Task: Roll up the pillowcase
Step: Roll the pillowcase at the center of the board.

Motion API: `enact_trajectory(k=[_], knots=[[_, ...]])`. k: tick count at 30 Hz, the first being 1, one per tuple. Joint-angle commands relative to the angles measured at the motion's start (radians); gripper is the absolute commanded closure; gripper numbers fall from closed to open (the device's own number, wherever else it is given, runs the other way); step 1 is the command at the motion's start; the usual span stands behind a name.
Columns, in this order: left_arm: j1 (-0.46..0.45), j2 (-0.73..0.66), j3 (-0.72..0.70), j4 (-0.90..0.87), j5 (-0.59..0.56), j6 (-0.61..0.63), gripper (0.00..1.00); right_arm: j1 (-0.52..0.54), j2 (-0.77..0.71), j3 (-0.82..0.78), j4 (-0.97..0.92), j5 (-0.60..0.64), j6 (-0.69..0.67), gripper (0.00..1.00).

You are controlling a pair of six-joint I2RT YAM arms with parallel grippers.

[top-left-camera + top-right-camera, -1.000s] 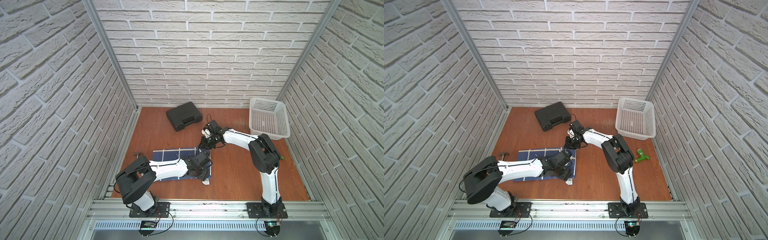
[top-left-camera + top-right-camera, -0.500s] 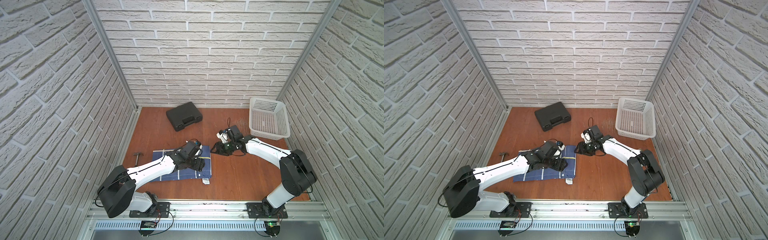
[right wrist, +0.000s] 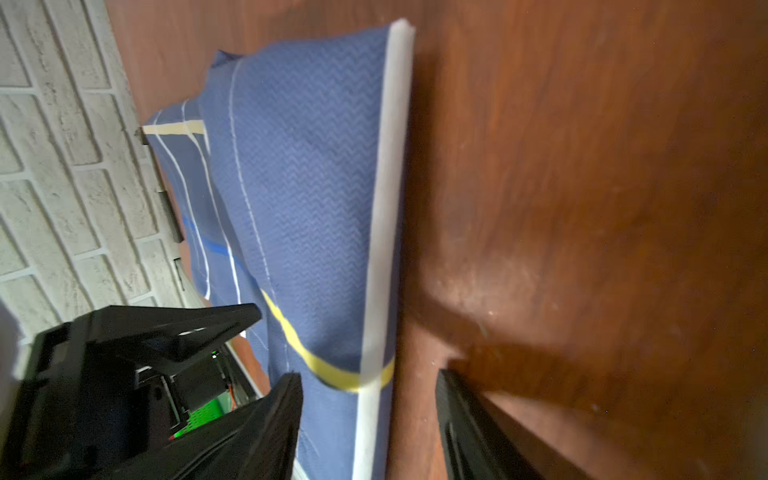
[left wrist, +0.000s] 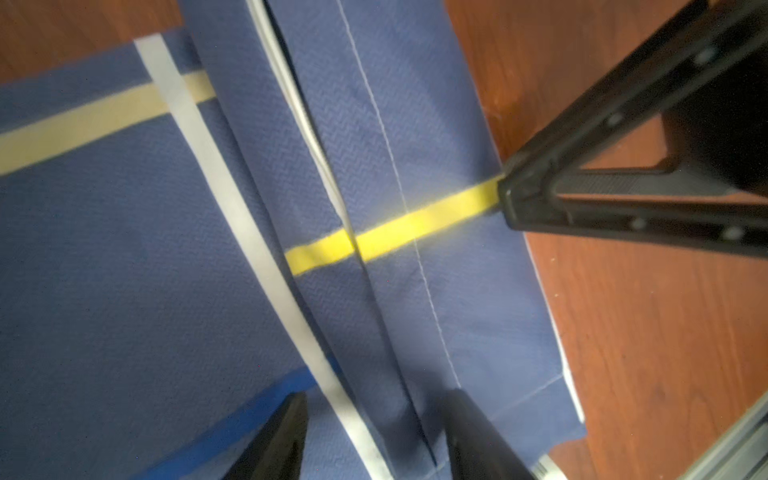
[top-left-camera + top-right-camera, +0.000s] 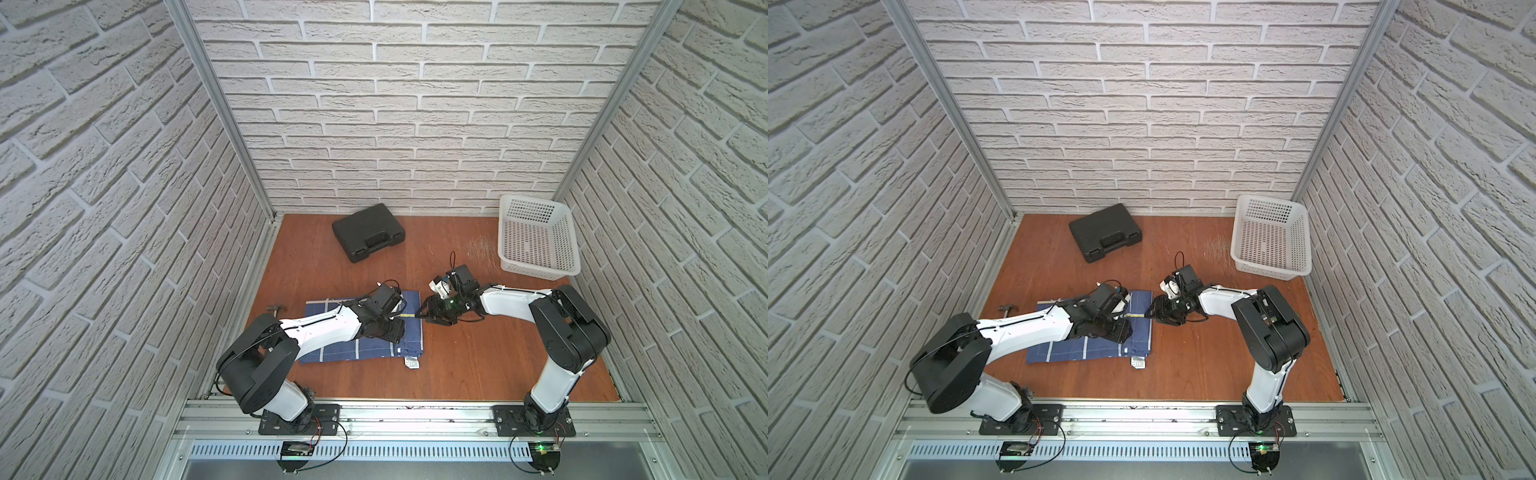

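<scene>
The blue pillowcase (image 5: 357, 351) (image 5: 1084, 349) lies flat on the wooden table, its white label (image 5: 411, 363) (image 5: 1137, 363) sticking out at the near right corner. A narrow fold runs along its right side (image 4: 374, 124). My left gripper (image 5: 395, 337) (image 5: 1125, 332) (image 4: 374, 399) is open above that fold, one jaw on each side, near the label corner. My right gripper (image 5: 424, 316) (image 5: 1149, 315) (image 3: 368, 378) is open at the right edge (image 3: 386, 208), straddling it where the yellow stripe (image 4: 395, 232) ends.
A black plastic case (image 5: 368, 237) (image 5: 1105, 237) lies at the back. A white mesh basket (image 5: 540, 272) (image 5: 1271, 270) stands at the back right. A small hammer-like tool (image 5: 276, 308) (image 5: 1009, 308) lies by the left wall. Brick walls close three sides.
My right gripper left the pillowcase's far right corner, opened, and came down to its right edge at the yellow stripe. My left gripper rose over the cloth, then returned toward the near right part, jaws narrower.
</scene>
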Motion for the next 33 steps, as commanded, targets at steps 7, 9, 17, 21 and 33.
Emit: enact_trajectory(k=[7, 9, 17, 21, 33], knots=[[-0.024, 0.063, 0.027, -0.012, -0.010, 0.032, 0.45, -0.001, 0.077, -0.073, 0.336, -0.109, 0.197, 0.54], [-0.023, 0.063, 0.030, -0.014, -0.011, 0.030, 0.45, 0.000, 0.064, -0.077, 0.357, -0.114, 0.215, 0.62], [-0.024, 0.025, 0.056, -0.035, 0.007, 0.019, 0.39, -0.005, -0.045, -0.033, 0.076, -0.019, 0.054, 0.94], [-0.018, -0.021, 0.069, -0.046, 0.011, 0.004, 0.34, -0.036, -0.101, 0.013, -0.172, 0.063, -0.092, 0.96], [0.051, -0.049, 0.057, -0.054, 0.021, 0.034, 0.29, -0.096, -0.184, 0.218, -0.827, 0.474, -0.330, 0.92]])
